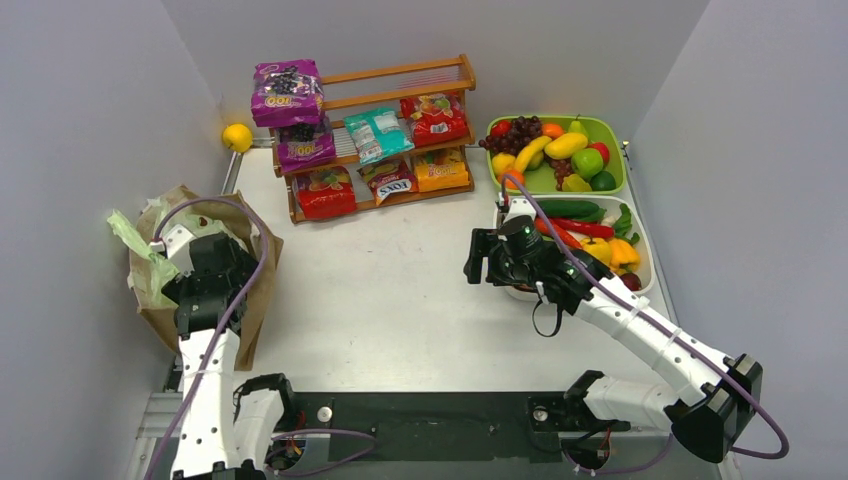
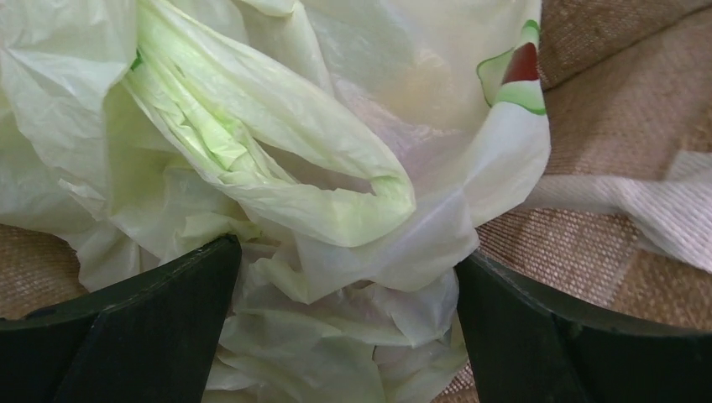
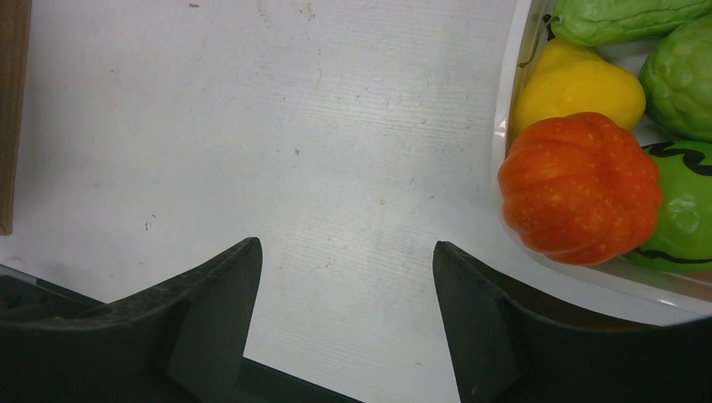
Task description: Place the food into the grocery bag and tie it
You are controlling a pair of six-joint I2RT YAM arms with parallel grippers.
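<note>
The pale green grocery bag (image 1: 133, 250) lies crumpled at the left edge on a brown bag (image 1: 255, 290). My left gripper (image 1: 172, 260) hovers right over it. In the left wrist view the grocery bag (image 2: 336, 168) fills the frame, and the open left gripper (image 2: 344, 252) has loose folds of it between the jaws. Snack packets (image 1: 380, 135), one marked FOX'S (image 1: 390, 180), stand on a wooden rack. Toy fruit with a banana (image 1: 533, 152) fills a green tray (image 1: 612, 128). My right gripper (image 1: 483, 258) is open and empty over the table (image 3: 344, 260), beside an orange pumpkin (image 3: 579, 189).
A white tray (image 1: 650, 265) of toy vegetables sits at the right, its rim (image 3: 504, 126) just right of my right gripper. The wooden rack (image 1: 465, 75) stands at the back. A yellow ball (image 1: 237, 137) lies in the back left corner. Brown woven fabric (image 2: 621, 109) lies under the grocery bag.
</note>
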